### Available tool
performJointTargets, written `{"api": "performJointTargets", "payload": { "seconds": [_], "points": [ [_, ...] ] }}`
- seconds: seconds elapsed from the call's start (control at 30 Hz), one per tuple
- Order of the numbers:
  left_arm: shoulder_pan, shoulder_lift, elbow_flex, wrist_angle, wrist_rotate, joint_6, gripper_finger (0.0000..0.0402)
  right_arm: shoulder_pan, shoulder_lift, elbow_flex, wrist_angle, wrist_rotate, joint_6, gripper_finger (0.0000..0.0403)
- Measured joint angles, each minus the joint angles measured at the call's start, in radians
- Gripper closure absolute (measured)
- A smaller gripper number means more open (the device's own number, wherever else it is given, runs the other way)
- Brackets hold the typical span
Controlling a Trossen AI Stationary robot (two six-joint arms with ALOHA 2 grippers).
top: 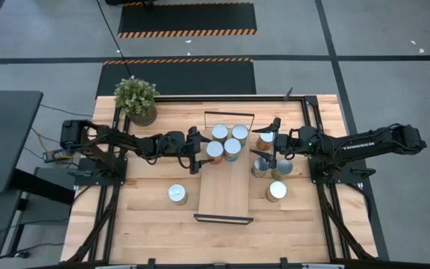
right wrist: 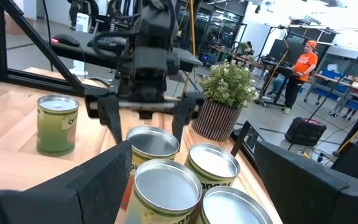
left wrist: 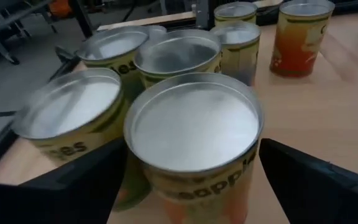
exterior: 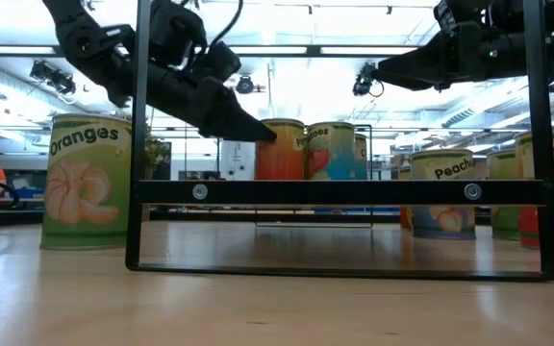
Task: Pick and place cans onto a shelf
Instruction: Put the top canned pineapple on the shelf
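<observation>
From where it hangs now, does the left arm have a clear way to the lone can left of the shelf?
Probably yes. The left tool is open around a can just set on the shelf. The lone can stands on bare table with nothing near it.

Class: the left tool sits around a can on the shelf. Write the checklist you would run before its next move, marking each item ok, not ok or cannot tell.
1. Left tool open, with a gap between each finger and the can: ok.
2. That can is upright on the shelf: ok.
3. Can stands apart from the neighbouring can: cannot tell.
4. Near half of the shelf is bare for more cans: ok.
5. Lone can on the table left of the shelf is upright and unobstructed: ok.
6. Right tool is off to the shelf's right side, clear of the left arm: ok.
</observation>
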Motion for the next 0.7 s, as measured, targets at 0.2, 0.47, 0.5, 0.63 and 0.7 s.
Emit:
{"api": "performJointTargets", "payload": {
  "seconds": [0.2,0.47,0.5,0.63,0.7],
  "points": [
    [-0.021,-0.101,0.0,-0.13,-0.048,0.021,0.0031,0.0,0.0,0.0,-0.001,0.0,0.0,0.0057],
    [-0.052,-0.127,-0.001,-0.244,-0.208,0.021,0.0031,0.0,0.0,0.0,-0.001,0.0,0.0,0.0057],
    [-0.053,-0.119,-0.001,-0.231,-0.209,0.02,0.0031,0.0,0.0,0.0,-0.001,0.0,0.0,0.0057],
    [-0.053,-0.089,-0.001,-0.169,-0.209,0.02,0.0031,0.0,0.0,0.0,-0.002,0.0,0.0,0.0057],
    [-0.053,-0.07,0.0,-0.148,-0.217,0.02,0.0031,0.0,0.0,0.0,-0.001,-0.001,0.0,0.0057]
  ]
}}
